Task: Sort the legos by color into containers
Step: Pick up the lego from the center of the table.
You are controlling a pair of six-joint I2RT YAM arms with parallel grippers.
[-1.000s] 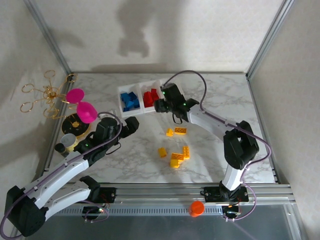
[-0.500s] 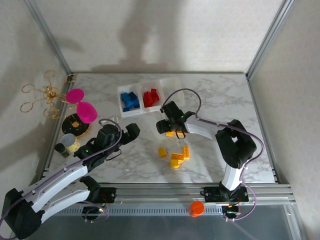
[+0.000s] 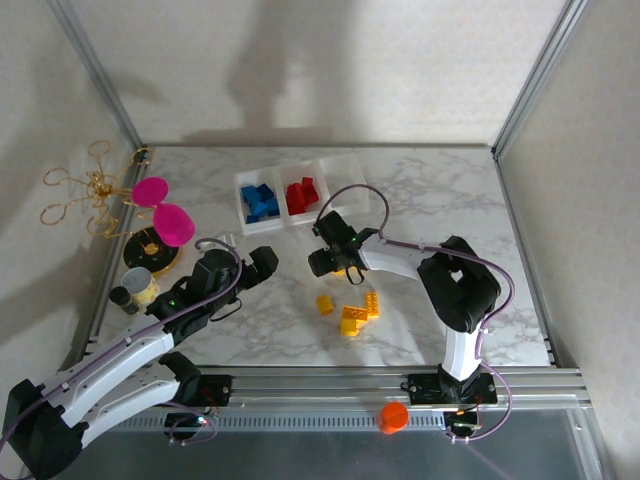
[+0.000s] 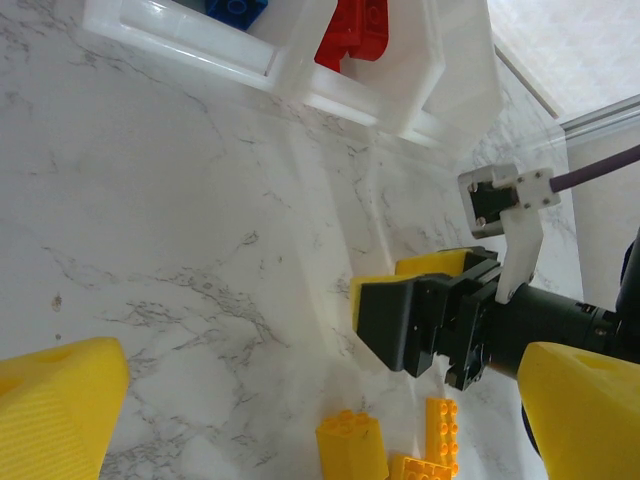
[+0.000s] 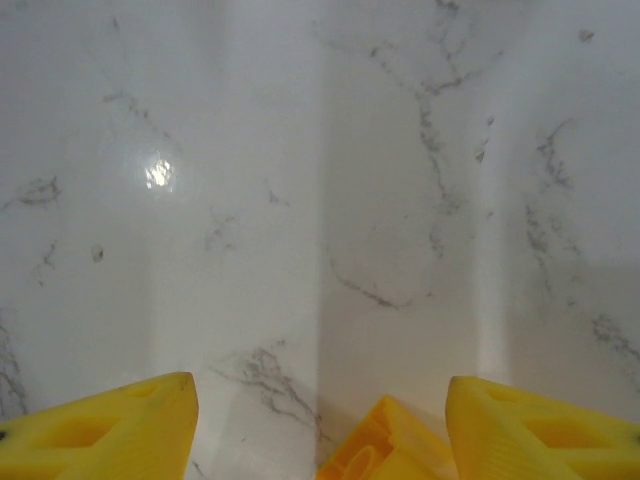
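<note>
Top view: marble surface [image 3: 440,200] inside a pale-walled booth. White tray [image 3: 345,172] at the back, blue bricks [image 3: 260,202] in its left compartment, red bricks [image 3: 300,193] in the middle one. Loose yellow bricks [image 3: 352,313] mid-surface.
Left wrist: left fingers [image 4: 60,410] wide over marble.
Right wrist: right fingers [image 5: 100,425] wide, one yellow brick [image 5: 380,450] between them.

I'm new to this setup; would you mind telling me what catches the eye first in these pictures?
The white tray at the back of the marble table draws the eye: blue bricks sit in its left compartment, red bricks in the middle one, and the right one is bare. Yellow bricks lie loose at the table's centre, with the right gripper open, low over one. Two magenta discs stand out at the far left.
</note>
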